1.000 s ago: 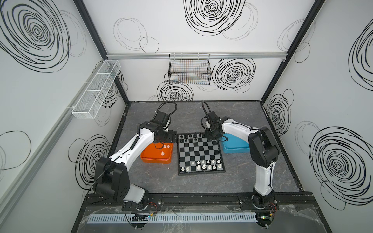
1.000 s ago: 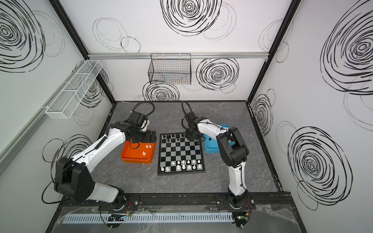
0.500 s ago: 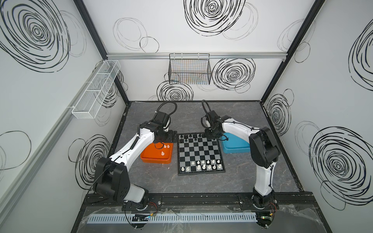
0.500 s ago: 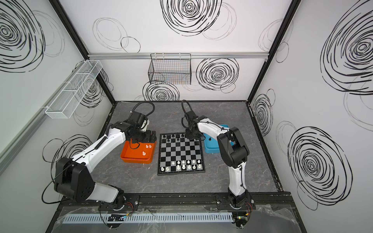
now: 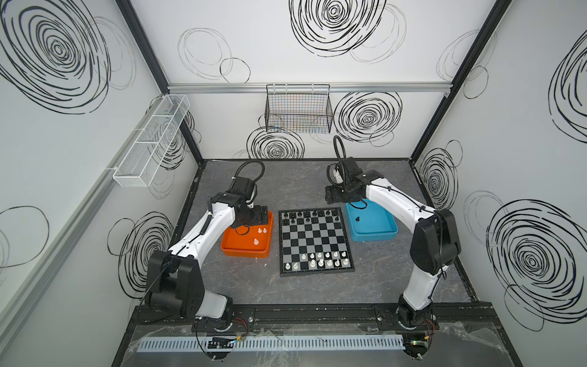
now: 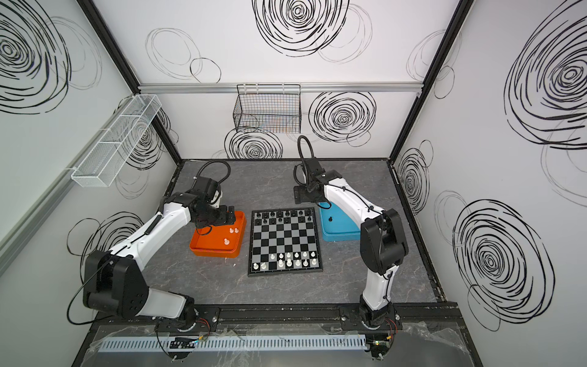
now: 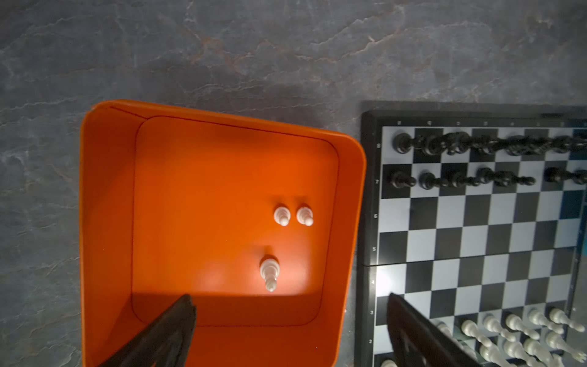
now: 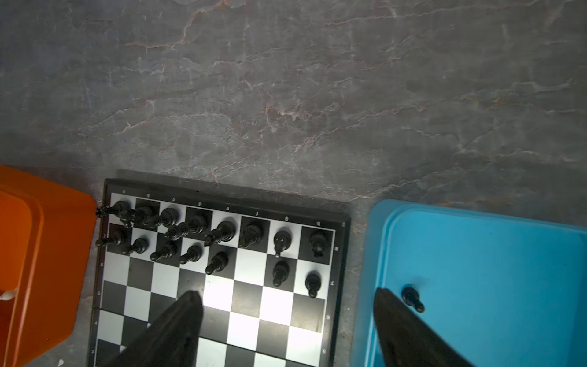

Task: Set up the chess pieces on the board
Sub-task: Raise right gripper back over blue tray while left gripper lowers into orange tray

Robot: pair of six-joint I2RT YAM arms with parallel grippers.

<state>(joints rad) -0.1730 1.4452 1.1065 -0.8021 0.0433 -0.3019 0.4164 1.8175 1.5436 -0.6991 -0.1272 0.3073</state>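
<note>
- Since a second ago the right hand [image 8: 287, 292] has gone from nearly shut to wide apart and has drawn back a little from the far rows. The left arm has moved a little to the left.
- Now the right hand is empty and hangs over the far right corner of the board [image 5: 314, 238]. One finger is above the squares and the other above the blue tray [image 5: 374, 235].
- The left hand [image 7: 289, 296] is also spread wide and holds nothing. It hovers over the far right corner of the orange tray [image 5: 244, 253].
- One board lies flat on the table [image 5: 317, 292] between two trays. The orange tray is just beside it on the left and the blue tray just beside it on the right.
- Fifteen black pieces [image 8: 219, 262] stand on the board's two far rows, eight in the back row and seven in the row before it. The third square from the blue tray's side in that second row is bare.
- One more black piece [image 8: 412, 298] stands alone in the blue tray, close to the right hand's finger.
- Three white pieces [image 7: 269, 273] stand in the orange tray. Two are side by side and one stands apart, nearer the front.
- The other white pieces fill much of the board's two near rows. In both top views they number thirteen, as far as their small size allows a count.
</note>
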